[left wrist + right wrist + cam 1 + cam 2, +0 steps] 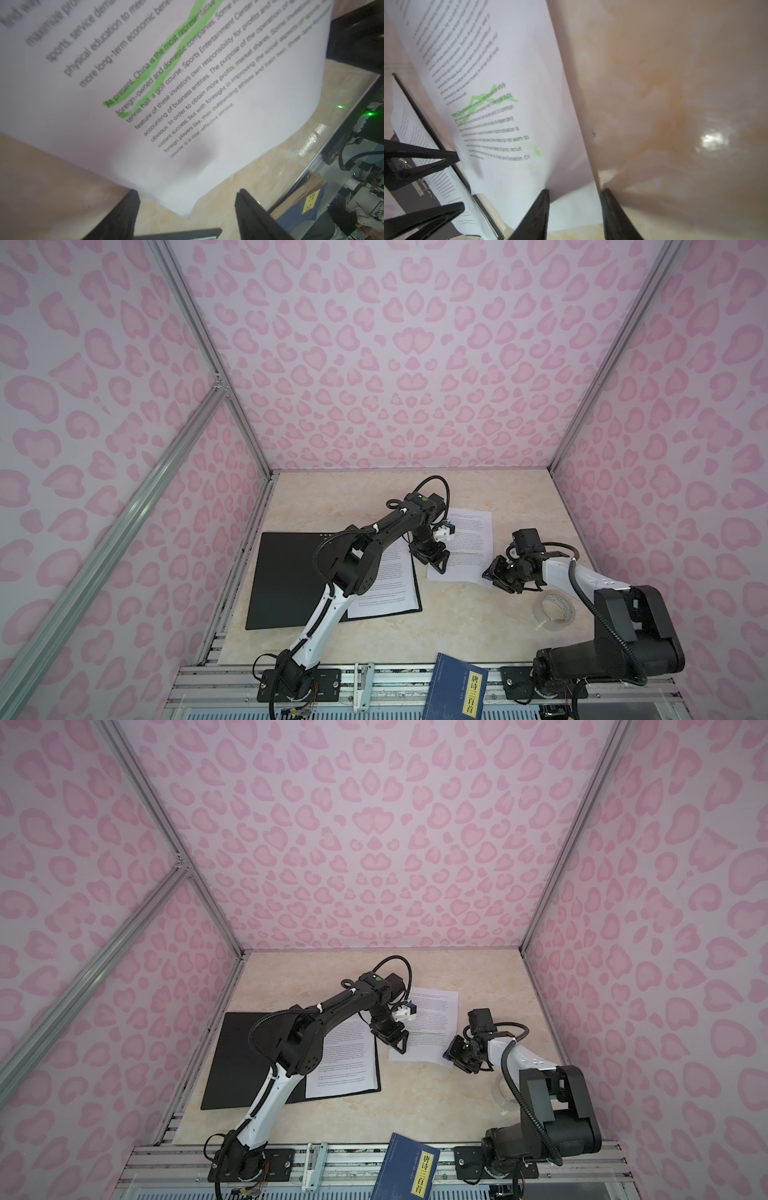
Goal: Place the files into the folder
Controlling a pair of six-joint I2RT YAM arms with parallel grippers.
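A blue book with a yellow label is being seen at 6 o'clock of the marble-look table. It is lying tilted across the table edge and the aluminium rail. A clear tape roll is being shown flat on the table at 4 o'clock, well apart from the book. Pink spotted walls are being framed by aluminium posts from 9 through 3 o'clock.
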